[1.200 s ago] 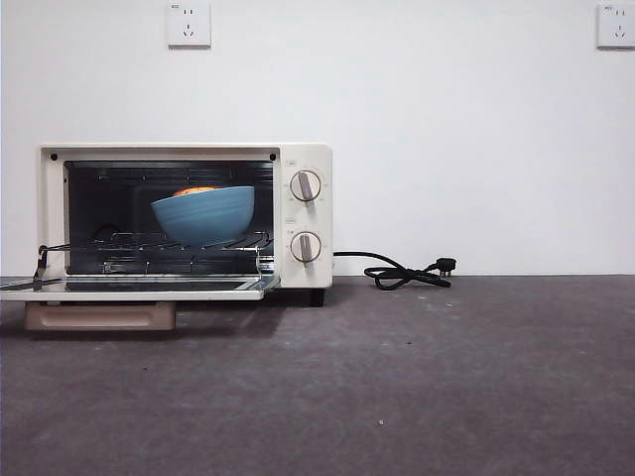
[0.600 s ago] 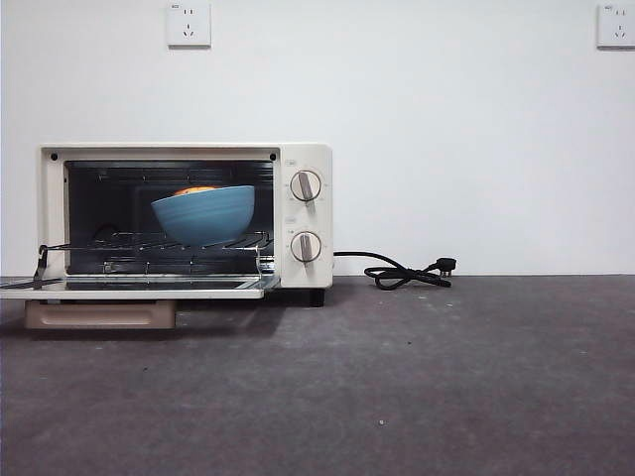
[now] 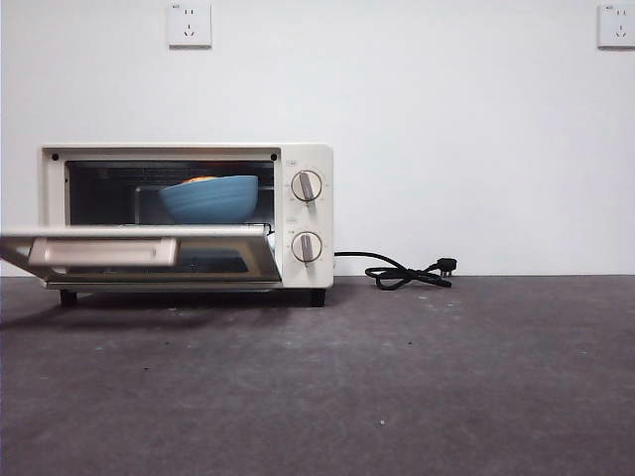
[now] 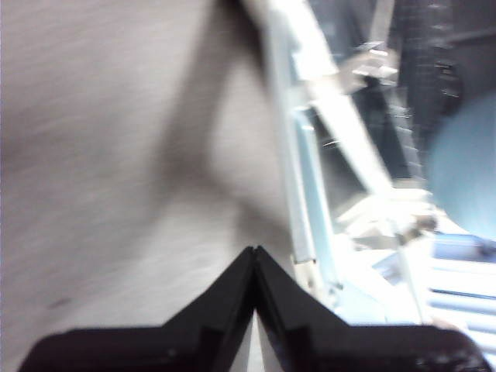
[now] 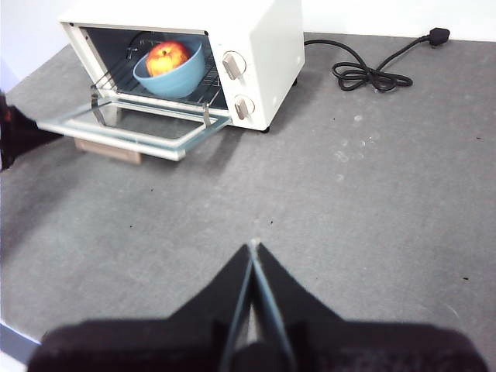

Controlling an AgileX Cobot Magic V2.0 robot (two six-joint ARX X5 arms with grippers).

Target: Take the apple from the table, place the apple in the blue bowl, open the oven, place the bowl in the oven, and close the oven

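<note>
I count 1 oven [image 3: 189, 218] w/ 2 knobs [image 3: 306, 185], 1 bowl [image 3: 209, 198], 1 apple [image 5: 168, 56], 1 cord [image 3: 402, 271], 2 wall sockets [image 3: 189, 24], & my 2 grippers [image 5: 253, 256].

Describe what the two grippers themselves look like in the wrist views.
Both look alike. The left gripper has two matte black jaws, broad at the base and tapering to a sharp point; the picture is blurred. The right gripper has the same black, wedge-shaped pair. No cables, markings or labels show on either, and nothing of the arms behind them.
</note>
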